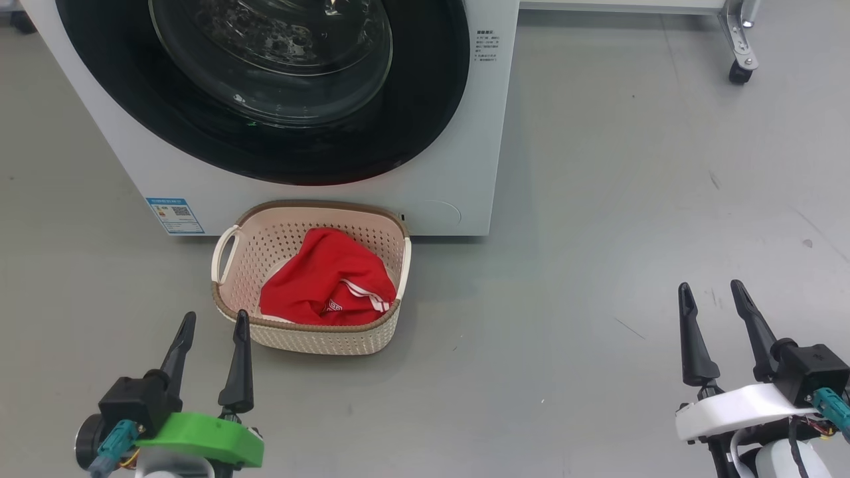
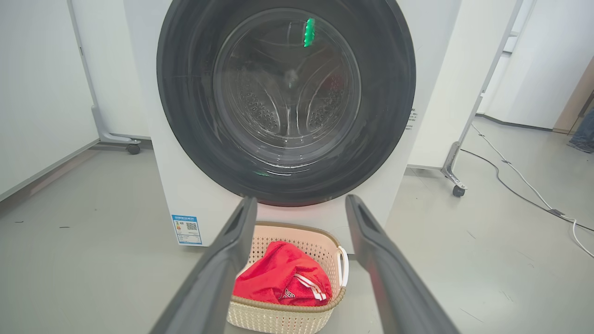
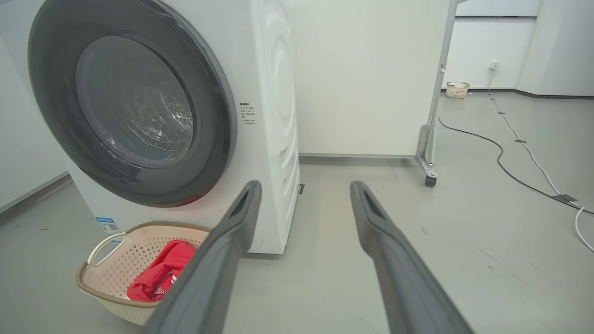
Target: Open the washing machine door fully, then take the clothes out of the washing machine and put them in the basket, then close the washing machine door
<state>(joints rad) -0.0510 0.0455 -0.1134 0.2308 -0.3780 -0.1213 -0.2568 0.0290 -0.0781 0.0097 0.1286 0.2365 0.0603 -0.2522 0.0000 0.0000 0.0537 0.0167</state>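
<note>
The white washing machine stands at the top of the head view with its black-rimmed glass door flat against its front, shut. On the floor right before it sits the cream basket, and the red clothes lie inside it. My left gripper is open just off the basket's near left corner, empty. Far to the right, my right gripper hangs open over bare floor, empty. The left wrist view faces the door, basket and clothes; the right wrist view has the door, basket and clothes at left.
A wheeled panel stand has a caster at the far right behind the machine. Cables trail across the grey floor on the right. A second small basket stands by the far wall. A blue label marks the machine's lower left.
</note>
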